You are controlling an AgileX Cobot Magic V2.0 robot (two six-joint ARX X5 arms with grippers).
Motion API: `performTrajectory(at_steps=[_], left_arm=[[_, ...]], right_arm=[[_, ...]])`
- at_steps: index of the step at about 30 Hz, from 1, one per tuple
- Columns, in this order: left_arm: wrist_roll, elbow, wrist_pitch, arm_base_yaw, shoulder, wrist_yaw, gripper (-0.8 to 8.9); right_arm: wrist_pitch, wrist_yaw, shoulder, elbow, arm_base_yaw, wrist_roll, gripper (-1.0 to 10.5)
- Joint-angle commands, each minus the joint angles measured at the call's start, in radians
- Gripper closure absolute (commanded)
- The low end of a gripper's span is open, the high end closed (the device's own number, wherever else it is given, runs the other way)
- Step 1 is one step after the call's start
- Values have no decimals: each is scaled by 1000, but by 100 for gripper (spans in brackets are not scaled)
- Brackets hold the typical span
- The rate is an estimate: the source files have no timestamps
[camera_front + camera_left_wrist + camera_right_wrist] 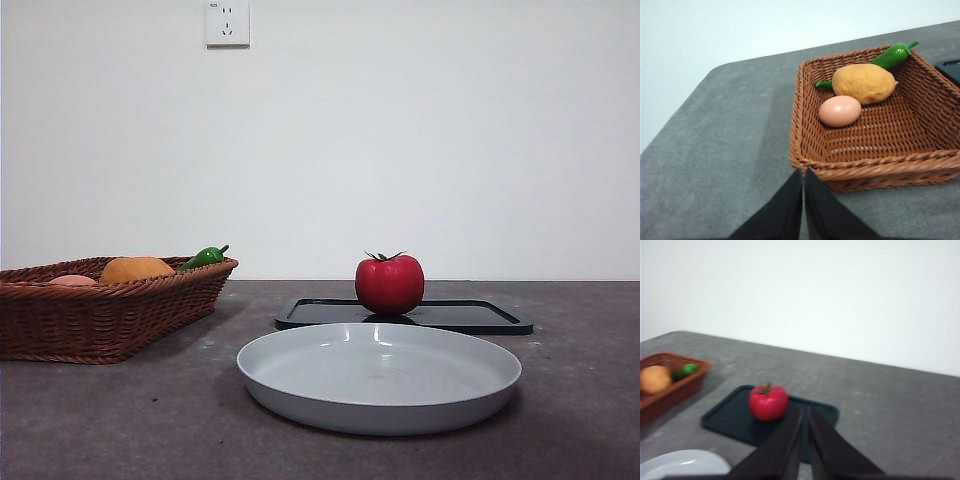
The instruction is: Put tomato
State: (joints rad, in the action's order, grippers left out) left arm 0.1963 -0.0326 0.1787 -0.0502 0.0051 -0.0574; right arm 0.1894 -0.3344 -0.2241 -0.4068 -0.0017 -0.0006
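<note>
Basket (110,318): I see a brown wicker basket at the left of the table in the front view, well apart from the tray.
Basket contents: In the left wrist view I make out a pale egg (840,110), a yellow-brown potato (864,83) touching it, and a green chili pepper (894,55) against the far wall of the basket.
Left gripper (803,200): I see its two black jaws pressed together with only a thin line between them, holding nothing, above the table just beside the basket's near rim.
Plate (380,402): A grey, shallow round plate sits at the front centre of the table, just in front of the tray; I see nothing on it.
Tray (480,316): A flat black tray lies behind the plate.
Tomato (389,283): I see the tomato standing upright on the tray, green stem up, toward the tray's left half.
Right gripper (805,440): Its jaws are closed on each other and empty, up above the table well away from the tomato; this view is a little blurred.
Wall socket (227,22): A white socket sits high on the wall.
</note>
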Motion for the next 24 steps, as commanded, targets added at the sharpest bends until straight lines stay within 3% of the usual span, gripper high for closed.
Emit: performTrajectory(at_steps=[1, 9, 24], left_arm=[[-4, 21, 8, -3, -2, 1, 806], [-4, 21, 8, -3, -2, 1, 806], [-4, 21, 8, -3, -2, 1, 806]], right_arm=[[-92, 42, 40, 88, 3, 10, 935], [-197, 234, 163, 290, 6, 48, 935], [-130, 261, 220, 396, 6, 90, 935]])
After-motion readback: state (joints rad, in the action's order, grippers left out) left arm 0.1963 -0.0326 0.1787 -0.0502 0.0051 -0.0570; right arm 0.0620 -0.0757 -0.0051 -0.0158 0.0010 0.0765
